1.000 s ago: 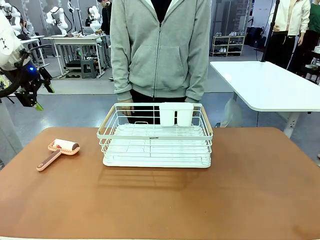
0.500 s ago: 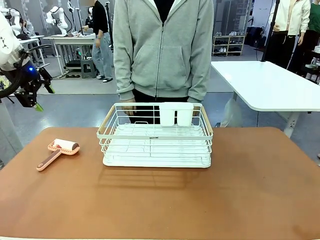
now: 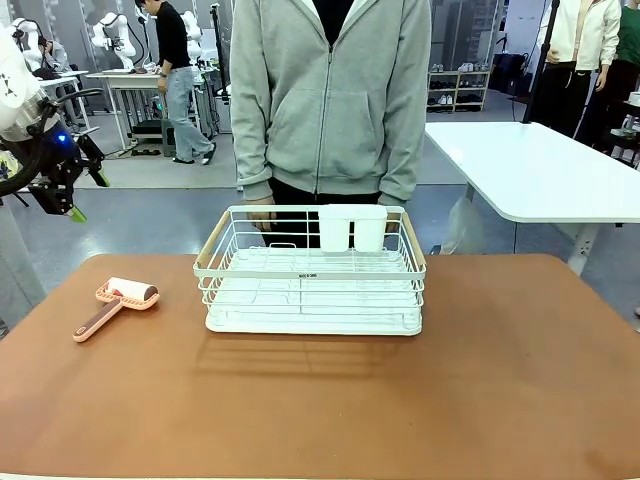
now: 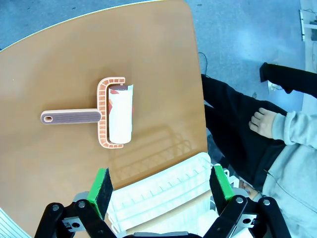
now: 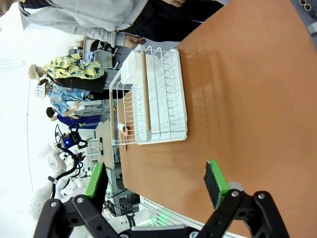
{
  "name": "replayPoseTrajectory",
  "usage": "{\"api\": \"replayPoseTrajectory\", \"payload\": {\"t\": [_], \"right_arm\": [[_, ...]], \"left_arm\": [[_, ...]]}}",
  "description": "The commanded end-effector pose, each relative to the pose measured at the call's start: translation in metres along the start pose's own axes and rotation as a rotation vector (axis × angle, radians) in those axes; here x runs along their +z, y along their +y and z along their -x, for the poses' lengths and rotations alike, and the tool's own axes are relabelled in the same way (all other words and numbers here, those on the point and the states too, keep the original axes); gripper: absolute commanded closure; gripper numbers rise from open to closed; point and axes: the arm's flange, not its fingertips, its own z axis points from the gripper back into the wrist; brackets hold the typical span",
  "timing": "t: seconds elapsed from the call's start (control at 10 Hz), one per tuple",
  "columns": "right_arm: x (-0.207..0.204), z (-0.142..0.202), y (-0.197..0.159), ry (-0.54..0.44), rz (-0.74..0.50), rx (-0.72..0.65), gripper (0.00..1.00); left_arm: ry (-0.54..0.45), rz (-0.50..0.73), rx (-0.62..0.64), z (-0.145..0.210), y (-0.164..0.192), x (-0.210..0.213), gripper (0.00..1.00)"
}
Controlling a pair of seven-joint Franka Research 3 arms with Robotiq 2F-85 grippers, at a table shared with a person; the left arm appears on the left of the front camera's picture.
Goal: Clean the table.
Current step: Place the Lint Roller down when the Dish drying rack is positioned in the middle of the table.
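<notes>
Table (image 3: 520, 380): reddish-brown top, spans the lower front view, directly in front of us. On it: lint roller (image 3: 117, 304) near the left edge, pink handle pointing toward our side; white wire dish rack (image 3: 310, 270) mid-table at the far side, w/ a white cup holder (image 3: 352, 228) clipped on its back rail. Person in grey hoodie (image 3: 330, 100) stands just behind the rack, hands hanging near its back rim, not clearly touching it.

Risks, as we judge them: roller is the likely cleaning tool, lying flat w/ a thin handle. A grasp from above could pinch off-centre and spin it, or push it toward the near-left edge. Sweeping w/ the rack in place could knock the rack toward the person. Person's hands are close to the rack, so any reach across the middle needs care.

Left gripper (image 4: 159, 186): fingers spread wide, nothing between the green pads; hangs above the table, roller and rack corner below it, touching neither. In front view it sits high at far left (image 3: 62, 195).

Right gripper (image 5: 156, 179): also wide apart, empty, above bare tabletop, rack well beyond.
</notes>
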Motion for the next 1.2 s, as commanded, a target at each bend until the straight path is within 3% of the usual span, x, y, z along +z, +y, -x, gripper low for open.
{"api": "replayPoseTrajectory", "payload": {"t": [0.0,1.1], "right_arm": [[0.0005,-0.0004,0.0023,-0.002,-0.017,0.001,0.0],[0.0005,-0.0004,0.0023,-0.002,-0.017,0.001,0.0]], "left_arm": [[-0.017,0.005,0.007,0.0007,-0.0015,0.0012,0.0],[-0.017,0.005,0.007,0.0007,-0.0015,0.0012,0.0]]}}
